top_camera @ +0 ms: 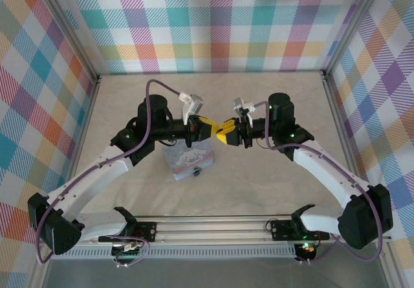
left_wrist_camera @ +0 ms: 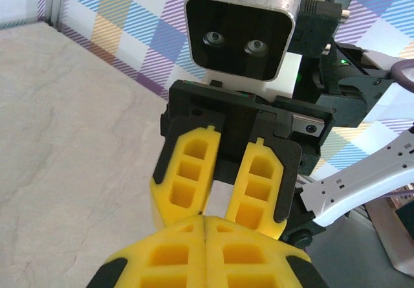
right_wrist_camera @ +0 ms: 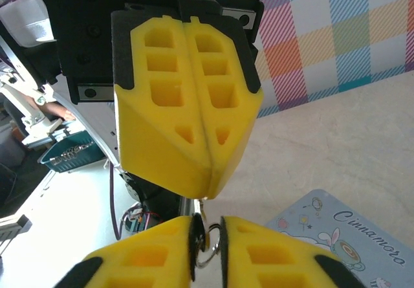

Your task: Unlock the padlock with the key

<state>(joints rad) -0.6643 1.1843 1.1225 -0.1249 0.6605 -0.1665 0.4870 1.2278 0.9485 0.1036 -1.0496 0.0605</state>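
Closest to the lens, the left gripper [left_wrist_camera: 206, 228] is pressing fully shut and the right gripper [right_wrist_camera: 207, 235] is pinching the key [right_wrist_camera: 200, 243] by its ring, so I am judging a handover, next needing aiming at the padlock [top_camera: 197, 171] by the tin [top_camera: 184, 155].

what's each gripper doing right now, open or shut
left gripper: shut, pads pressed together; whether it pinches anything cannot be told.
right gripper: jaws narrowly apart around a small metal ring; whether it grips the ring cannot be told.
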